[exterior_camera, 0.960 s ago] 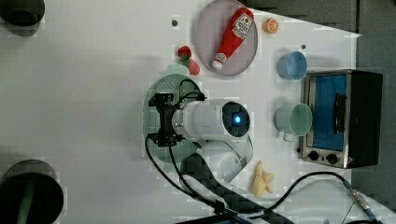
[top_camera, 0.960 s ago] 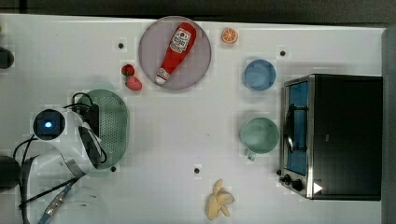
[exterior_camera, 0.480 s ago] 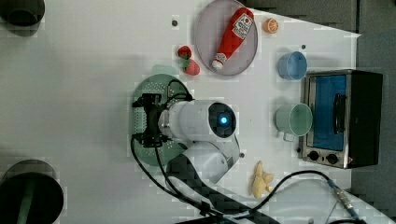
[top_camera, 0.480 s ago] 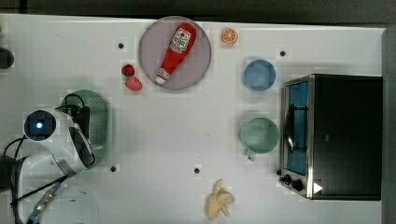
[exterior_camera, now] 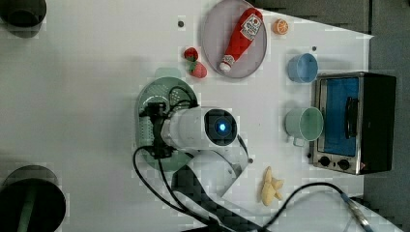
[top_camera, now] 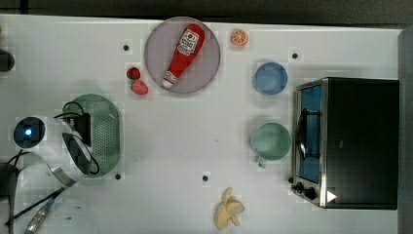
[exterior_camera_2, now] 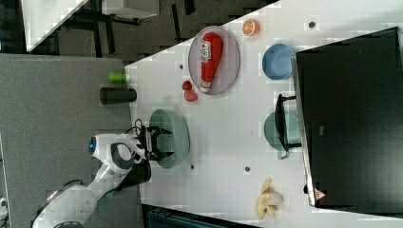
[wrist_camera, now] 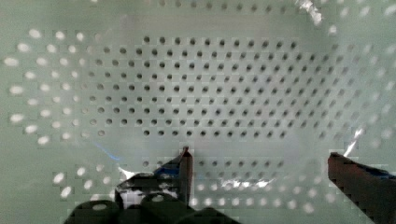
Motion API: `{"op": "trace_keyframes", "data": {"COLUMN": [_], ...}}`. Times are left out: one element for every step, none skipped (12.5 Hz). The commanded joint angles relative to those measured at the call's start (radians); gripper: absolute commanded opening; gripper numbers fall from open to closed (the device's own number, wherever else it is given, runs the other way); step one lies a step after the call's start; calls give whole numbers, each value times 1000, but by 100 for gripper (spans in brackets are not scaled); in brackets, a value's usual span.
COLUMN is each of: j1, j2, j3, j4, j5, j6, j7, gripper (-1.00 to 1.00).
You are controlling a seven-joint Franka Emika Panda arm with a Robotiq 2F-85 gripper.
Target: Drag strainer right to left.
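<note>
Down at the top view's left end of the table (top_camera: 195,136), the strainer (top_camera: 104,131) lies under the arm, well apart from the green cup (top_camera: 270,141) and blue bowl (top_camera: 270,78). Inside it the gripper (wrist_camera: 259,163) is spread wide, its fingers (wrist_camera: 184,168) apart over the holes, grasping nothing. Any writing on the ketchup bottle (top_camera: 182,53), which lies on its plate (top_camera: 209,68), is too small to read.

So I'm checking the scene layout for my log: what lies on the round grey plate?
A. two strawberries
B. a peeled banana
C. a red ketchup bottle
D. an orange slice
C: in the top view the red ketchup bottle lies diagonally across the round grey plate, while the other items sit on the bare white table.
</note>
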Motion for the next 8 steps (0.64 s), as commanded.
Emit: {"op": "trace_keyframes", "data": {"j1": [-8, -14, -22, -31, -42, -51, -59, -66], "j2": [-191, -261, -333, -402, -467, -526, -578, -623], "j3": [-62, -108, -164, -227, -293, -359, -424, -487], "j4": [16, 19, 22, 29, 41, 55, 69, 80], "j5": [-1, -1, -1, -1, -2, -3, -5, -10], "j6": [-105, -182, -269, -350, -422, -491, -550, -608], "j7": [-232, -342, -452, -564, -679, -792, -899, -1003], "gripper": [100, 100, 100, 100, 100, 100, 100, 100]}}
